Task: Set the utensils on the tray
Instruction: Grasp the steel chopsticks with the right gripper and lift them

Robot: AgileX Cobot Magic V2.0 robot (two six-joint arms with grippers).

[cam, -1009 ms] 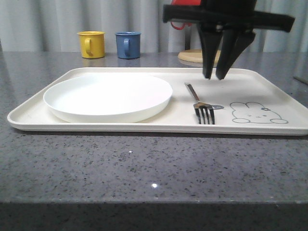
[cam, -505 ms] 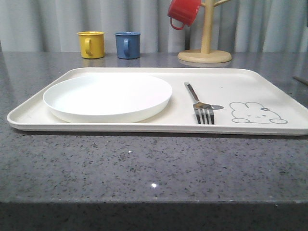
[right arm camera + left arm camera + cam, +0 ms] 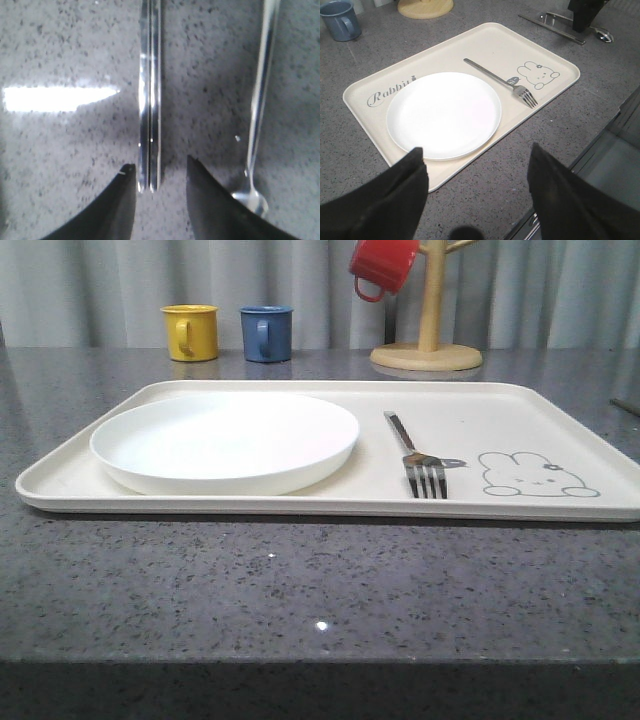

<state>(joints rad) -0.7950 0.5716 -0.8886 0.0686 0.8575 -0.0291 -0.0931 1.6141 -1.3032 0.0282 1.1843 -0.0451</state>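
Note:
The cream tray (image 3: 480, 405) (image 3: 470, 45) lies across the grey counter with a silver fork (image 3: 415, 455) (image 3: 500, 80) on it, between the plate and the rabbit drawing. A pair of flat chopsticks (image 3: 150, 100) (image 3: 555, 27) and a spoon (image 3: 260, 100) (image 3: 602, 35) lie on the counter off the tray's right end. My right gripper (image 3: 160, 165) is open low over the counter, with the chopsticks' ends between its fingers and the spoon just outside one finger. My left gripper (image 3: 475, 165) hangs open and empty high above the tray's near left corner.
A round white plate (image 3: 225, 440) (image 3: 445, 112) fills the tray's left half. Behind the tray stand a yellow mug (image 3: 190, 332), a blue mug (image 3: 266, 333) and a wooden mug stand (image 3: 427, 355) holding a red mug (image 3: 383, 265). The counter's front edge (image 3: 600, 145) is close.
A second ago my right gripper hung over the tray behind the fork; it has since left the front view towards the right. The fork and plate have not moved.

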